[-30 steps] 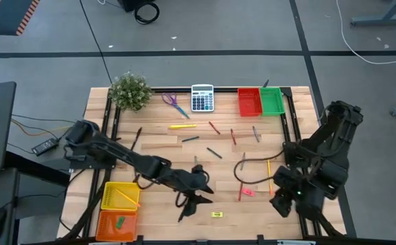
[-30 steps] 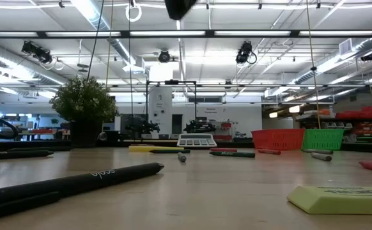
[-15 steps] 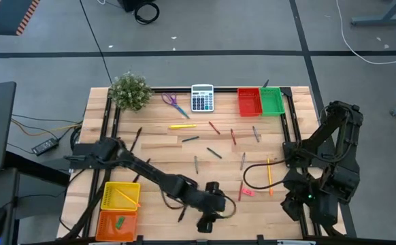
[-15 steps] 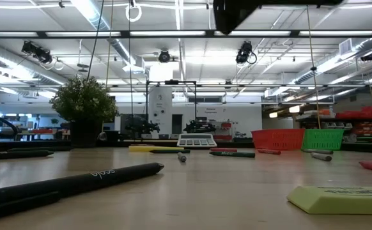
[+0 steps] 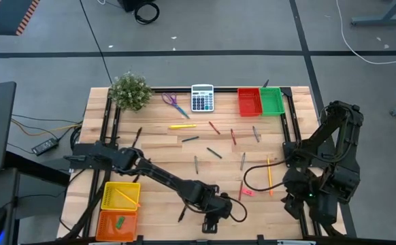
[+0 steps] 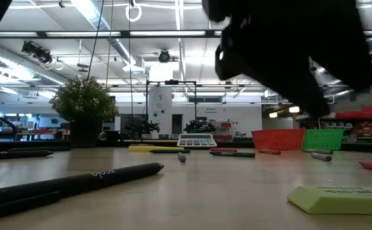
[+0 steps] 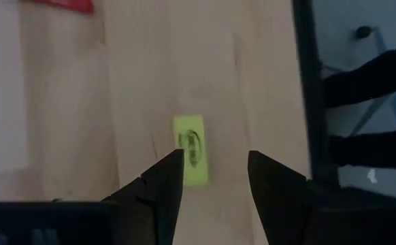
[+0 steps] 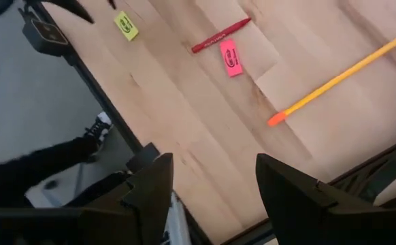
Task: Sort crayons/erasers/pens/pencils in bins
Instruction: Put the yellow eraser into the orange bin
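Note:
The yellow eraser point(image 7: 190, 150) lies flat on the wooden table near its front edge, also seen in the low view point(image 6: 339, 198). My left gripper point(image 7: 215, 170) hangs open above it, pointing steeply down, with the eraser just ahead of one fingertip. In the high view the left gripper point(image 5: 213, 216) hides the eraser. My right gripper point(image 8: 215, 177) waits open, high over the table's right front corner point(image 5: 300, 197). The yellow bin point(image 5: 120, 195) and orange bin point(image 5: 118, 223) stand at front left, the red bin point(image 5: 250, 102) and green bin point(image 5: 271, 101) at the back right.
A pink eraser point(image 8: 231, 56), a red crayon point(image 8: 220, 35) and an orange pencil point(image 8: 334, 82) lie right of the yellow eraser. Pens and crayons are scattered mid-table. A plant point(image 5: 130, 90), scissors point(image 5: 174, 103) and a calculator point(image 5: 202, 97) stand along the far edge. A black pen point(image 6: 77, 182) lies near the low camera.
My left gripper has moved toward the table's right and near edge and come down, tipping its fingers steeply downward, until it hangs over the yellow eraser. In the low view it has dropped into the picture from above. The eraser has not moved.

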`<move>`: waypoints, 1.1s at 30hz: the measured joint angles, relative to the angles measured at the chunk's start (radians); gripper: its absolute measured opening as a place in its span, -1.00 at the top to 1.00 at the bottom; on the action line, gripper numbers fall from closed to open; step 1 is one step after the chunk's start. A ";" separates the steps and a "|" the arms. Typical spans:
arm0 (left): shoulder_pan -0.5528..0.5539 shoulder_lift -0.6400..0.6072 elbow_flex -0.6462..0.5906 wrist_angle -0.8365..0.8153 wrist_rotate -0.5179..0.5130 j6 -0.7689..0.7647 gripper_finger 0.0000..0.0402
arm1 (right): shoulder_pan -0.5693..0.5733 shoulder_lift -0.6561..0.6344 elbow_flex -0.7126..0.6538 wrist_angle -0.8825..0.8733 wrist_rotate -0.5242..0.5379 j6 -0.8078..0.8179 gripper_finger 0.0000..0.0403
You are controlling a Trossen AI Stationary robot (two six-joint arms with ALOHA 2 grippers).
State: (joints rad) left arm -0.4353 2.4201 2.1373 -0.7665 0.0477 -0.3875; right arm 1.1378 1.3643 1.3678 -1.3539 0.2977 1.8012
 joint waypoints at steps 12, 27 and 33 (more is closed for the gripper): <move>0.011 0.025 -0.003 0.002 -0.025 -0.021 0.14 | 0.000 0.000 0.000 -0.070 0.037 -0.057 -0.07; -0.002 0.067 -0.004 0.033 -0.012 -0.122 0.14 | 0.000 0.000 0.000 -0.070 0.065 -0.063 -0.07; -0.002 0.065 -0.003 0.043 0.000 -0.123 0.14 | 0.000 0.000 0.000 -0.075 0.072 -0.061 -0.07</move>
State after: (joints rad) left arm -0.4370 2.4855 2.1342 -0.7232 0.0478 -0.5103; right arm 1.1374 1.3640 1.3678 -1.4288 0.3698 1.7404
